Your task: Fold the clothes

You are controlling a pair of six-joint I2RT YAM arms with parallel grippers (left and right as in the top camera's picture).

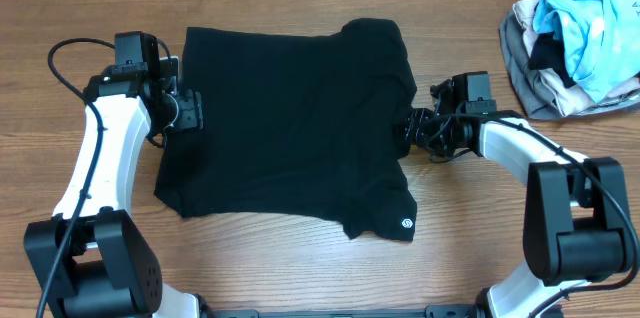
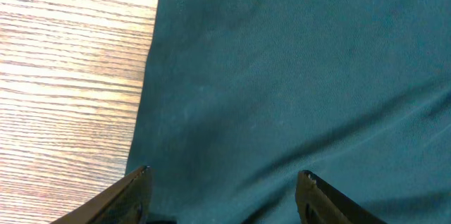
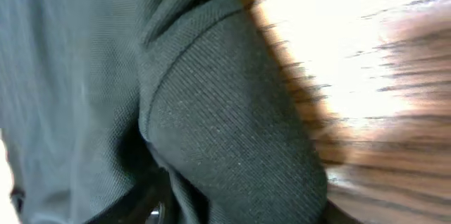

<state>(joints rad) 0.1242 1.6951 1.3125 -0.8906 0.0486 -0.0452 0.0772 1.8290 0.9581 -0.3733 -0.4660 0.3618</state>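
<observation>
- The black clothes lie spread flat in the middle of the bench.
- Left claw is open over their left edge.
- Right claw is at their right edge against bunched fabric; I cannot tell its grip.
- Wood-grain bench carries a pile of garments at the far right.

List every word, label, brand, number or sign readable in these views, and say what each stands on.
No readable words or numbers in any view.
Round white logo, on the black garment near its lower right corner: too small to read.
</observation>
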